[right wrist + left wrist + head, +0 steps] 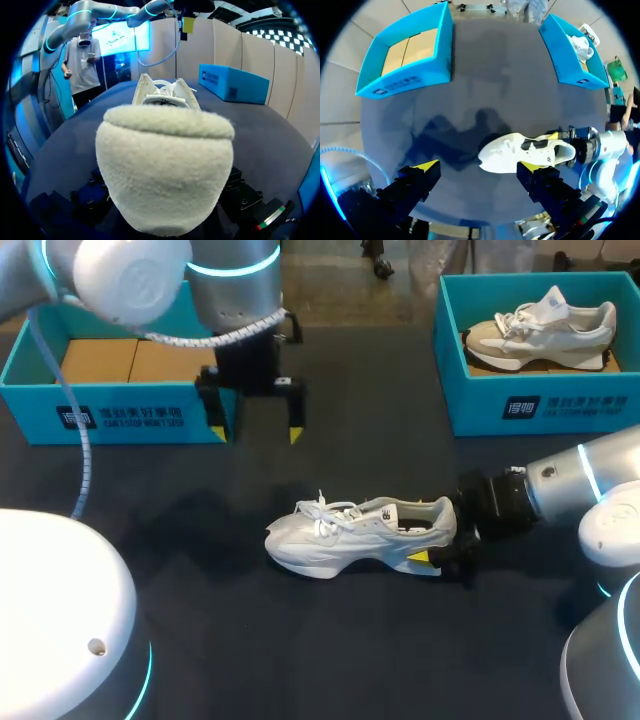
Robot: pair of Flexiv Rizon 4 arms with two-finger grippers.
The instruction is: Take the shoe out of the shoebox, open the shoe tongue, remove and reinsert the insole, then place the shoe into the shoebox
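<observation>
White with loose laces and a dark-lined collar, the shoe [350,535] stands on its sole near the middle of the dark table [300,660], toe toward the left arm's side and outside both boxes. The right gripper [440,537] clasps its heel, a yellow-tipped finger on either side, and the napped heel fills the right wrist view. The left gripper [256,430] hangs above the table with fingers spread wide and nothing between them, just in front of the left shoebox [120,420], which shows its cardboard floor. The right shoebox [540,405], at the far right, holds a beige shoe [540,330]. Open tabletop lies between the white shoe and both boxes, and toward the near edge.
</observation>
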